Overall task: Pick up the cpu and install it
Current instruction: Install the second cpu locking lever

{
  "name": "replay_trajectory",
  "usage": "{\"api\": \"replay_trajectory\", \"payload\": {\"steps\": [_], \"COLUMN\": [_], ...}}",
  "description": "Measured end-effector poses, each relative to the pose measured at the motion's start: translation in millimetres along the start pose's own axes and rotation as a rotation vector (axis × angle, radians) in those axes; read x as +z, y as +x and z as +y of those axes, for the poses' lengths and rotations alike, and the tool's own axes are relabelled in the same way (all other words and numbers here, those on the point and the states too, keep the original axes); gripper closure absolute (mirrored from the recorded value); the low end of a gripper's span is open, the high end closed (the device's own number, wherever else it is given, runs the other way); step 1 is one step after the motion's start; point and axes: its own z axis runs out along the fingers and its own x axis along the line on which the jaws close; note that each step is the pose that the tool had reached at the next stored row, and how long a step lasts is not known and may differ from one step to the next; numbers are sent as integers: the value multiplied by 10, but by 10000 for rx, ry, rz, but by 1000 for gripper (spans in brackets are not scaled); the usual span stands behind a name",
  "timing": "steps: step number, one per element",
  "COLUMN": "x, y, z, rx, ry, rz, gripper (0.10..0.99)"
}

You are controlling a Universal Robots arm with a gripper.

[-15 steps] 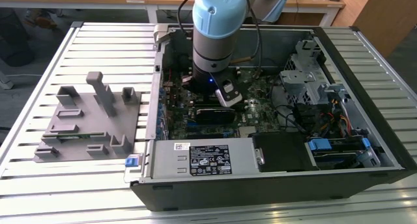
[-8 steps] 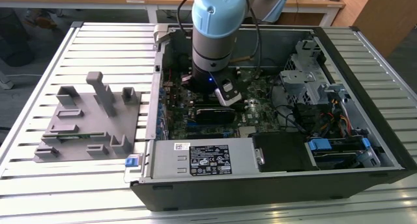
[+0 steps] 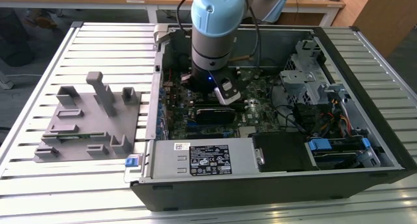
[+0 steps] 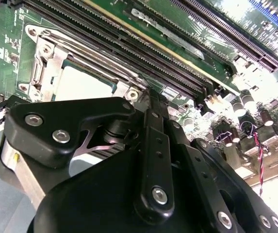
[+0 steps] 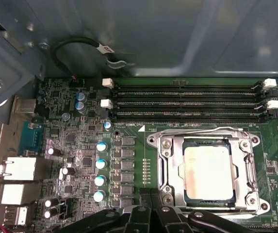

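Silvery cpu [image 5: 208, 172] sits inside the metal-framed socket [image 5: 164, 171] on the motherboard [image 5: 75, 145].

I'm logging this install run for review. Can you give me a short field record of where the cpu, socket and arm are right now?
cpu: silvery chip lying flat inside the socket
socket: metal frame around the cpu, beside the memory slots
pincer: over the motherboard, close by the socket
arm: reaching down into the open computer case
grey holder: on the table, at the exterior view's left

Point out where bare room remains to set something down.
Free: the slatted table behind the grey holder, and its strip at the exterior view's right of the computer case. Crowded: inside the case, around the arm.
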Motion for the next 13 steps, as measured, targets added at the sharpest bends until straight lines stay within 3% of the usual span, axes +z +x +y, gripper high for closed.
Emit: {"api": "replay_trajectory", "payload": {"steps": [13], "x": [17], "y": [23], "z": [42], "rx": [-6], "ry": [-61], "rz": [0], "gripper": [980]}}
